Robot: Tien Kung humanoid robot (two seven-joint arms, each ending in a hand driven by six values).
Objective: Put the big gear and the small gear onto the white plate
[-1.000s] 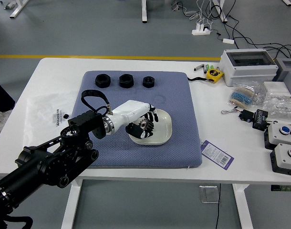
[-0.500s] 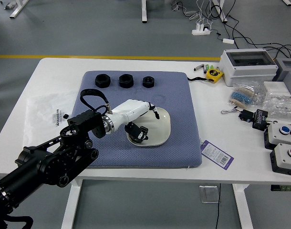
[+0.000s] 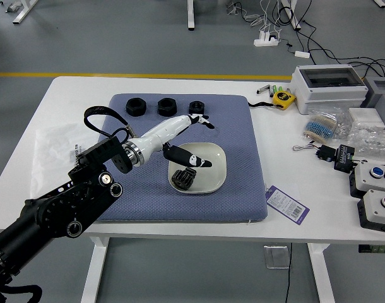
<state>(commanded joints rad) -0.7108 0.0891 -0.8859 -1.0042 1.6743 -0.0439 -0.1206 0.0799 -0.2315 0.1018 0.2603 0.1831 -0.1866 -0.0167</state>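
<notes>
My left hand (image 3: 187,137) hovers over the far left part of the white plate (image 3: 213,165), its fingers spread with nothing held. Below its thumb, a dark gear (image 3: 183,178) lies at the plate's near left side. Only this one gear can be made out on the plate; whether it is the big or the small one I cannot tell, and the hand covers the plate's far left edge.
Three black nuts (image 3: 167,106) line the far side of the blue mat (image 3: 243,196). A yellow tape measure (image 3: 283,99), a white box (image 3: 328,87), a tag (image 3: 288,204) and button boxes (image 3: 377,208) lie to the right. A plastic bag (image 3: 57,158) is at left.
The left hand has opened, let go of the gear and moved up. The gear stays on the plate.
</notes>
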